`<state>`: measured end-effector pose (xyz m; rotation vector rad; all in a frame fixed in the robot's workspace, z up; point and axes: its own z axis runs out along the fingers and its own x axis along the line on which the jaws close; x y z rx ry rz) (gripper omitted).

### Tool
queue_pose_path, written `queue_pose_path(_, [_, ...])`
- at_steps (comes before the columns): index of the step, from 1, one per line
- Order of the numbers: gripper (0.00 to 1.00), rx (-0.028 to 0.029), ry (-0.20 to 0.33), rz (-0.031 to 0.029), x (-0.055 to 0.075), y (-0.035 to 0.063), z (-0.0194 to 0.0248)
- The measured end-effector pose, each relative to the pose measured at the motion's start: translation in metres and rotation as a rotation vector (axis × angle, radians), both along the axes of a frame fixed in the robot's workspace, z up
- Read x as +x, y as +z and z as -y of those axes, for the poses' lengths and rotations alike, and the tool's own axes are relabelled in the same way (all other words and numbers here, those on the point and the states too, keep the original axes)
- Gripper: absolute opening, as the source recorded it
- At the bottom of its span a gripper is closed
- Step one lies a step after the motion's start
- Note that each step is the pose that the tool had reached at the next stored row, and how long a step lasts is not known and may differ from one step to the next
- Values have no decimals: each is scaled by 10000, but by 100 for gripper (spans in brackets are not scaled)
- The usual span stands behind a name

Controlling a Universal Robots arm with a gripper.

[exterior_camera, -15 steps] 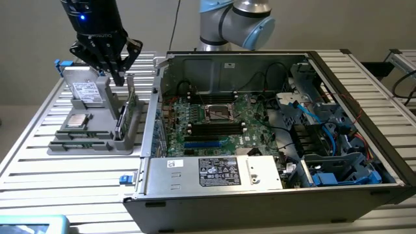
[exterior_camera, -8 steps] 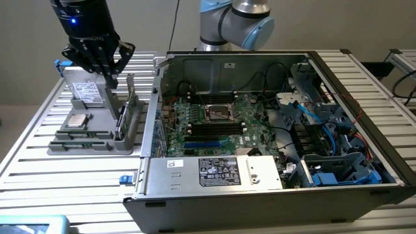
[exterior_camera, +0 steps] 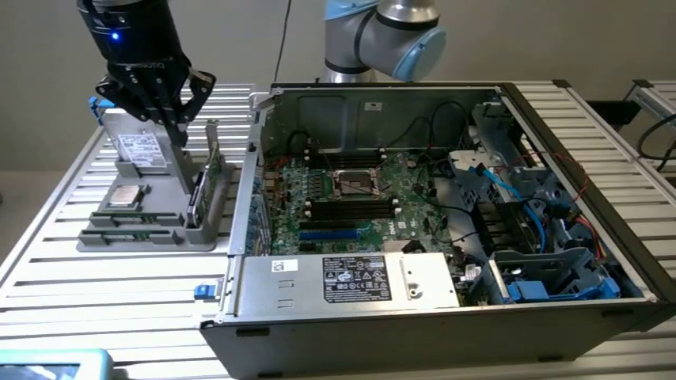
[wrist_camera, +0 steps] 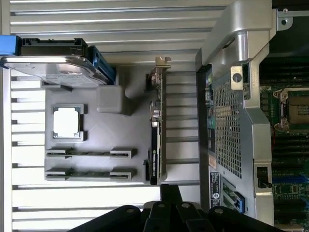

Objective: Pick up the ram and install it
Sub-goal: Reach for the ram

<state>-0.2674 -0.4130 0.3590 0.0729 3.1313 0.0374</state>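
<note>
Hovering over grey plastic parts tray (exterior_camera: 158,243), black claw-style gripper (exterior_camera: 174,131) is pointing down w/ fingers together. Thin green ram stick (exterior_camera: 135,218) is sitting in tray slot, below and apart from fingertips. Open black PC case (exterior_camera: 423,348) is lying beside them.

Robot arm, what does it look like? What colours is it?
The arm has rounded silver-grey joints with light blue caps. Its end effector is a shiny black cylinder with a small glowing blue light, and it ends in jointed black fingers.
</note>
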Motion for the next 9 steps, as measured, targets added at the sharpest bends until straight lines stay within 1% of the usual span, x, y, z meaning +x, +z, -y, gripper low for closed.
queue_pose_path(1, [11,-18,16,-3,-6,-1,4])
queue_pose_path(6, [11,-24,55,-4,-52,-20,36])
queue_pose_path(7, [11,-24,58,-5,-61,-23,48])
queue_pose_path(8, [11,-24,58,-4,-71,-27,71])
queue_pose_path(9, [11,-23,58,-4,-78,-31,104])
